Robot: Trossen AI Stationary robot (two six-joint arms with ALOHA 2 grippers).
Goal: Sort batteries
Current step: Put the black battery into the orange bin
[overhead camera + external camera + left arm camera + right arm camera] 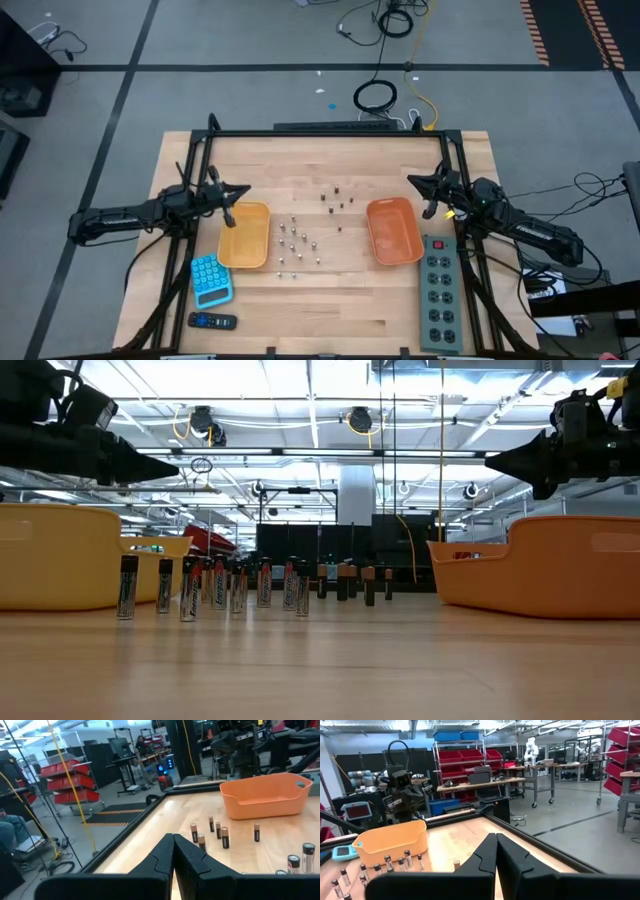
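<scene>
Wooden table (pixel 330 300) at centre frame in the high view, grey workshop floor all round, cables at the top. Two orange trays: left tray (pixel 245 235) left of centre, right tray (pixel 392 230) right of centre. Between them, the batteries (pixel 296 243), standing upright in a loose scatter, silvery ones toward the lower left of the gap, darker ones (pixel 336 201) toward the upper right; none visibly in either tray. Blue calculator (pixel 210 279) and black remote (pixel 212 321) at lower left, power strip (pixel 439 291) at lower right. Left gripper (pixel 229 203) hovering off the table just above the left tray's upper edge, fingers pressed together on nothing, as seen in the left wrist view (pixel 173 851). Right gripper (pixel 432 196) likewise aloft near the right tray's upper right corner, fingers closed and empty (pixel 496 851). No sorting begun, by the look of it. Likely risk: upright cells packed close, so a descending finger could clip a neighbour, topple it and send it rolling; closed fingers also need spreading before any descent.
</scene>
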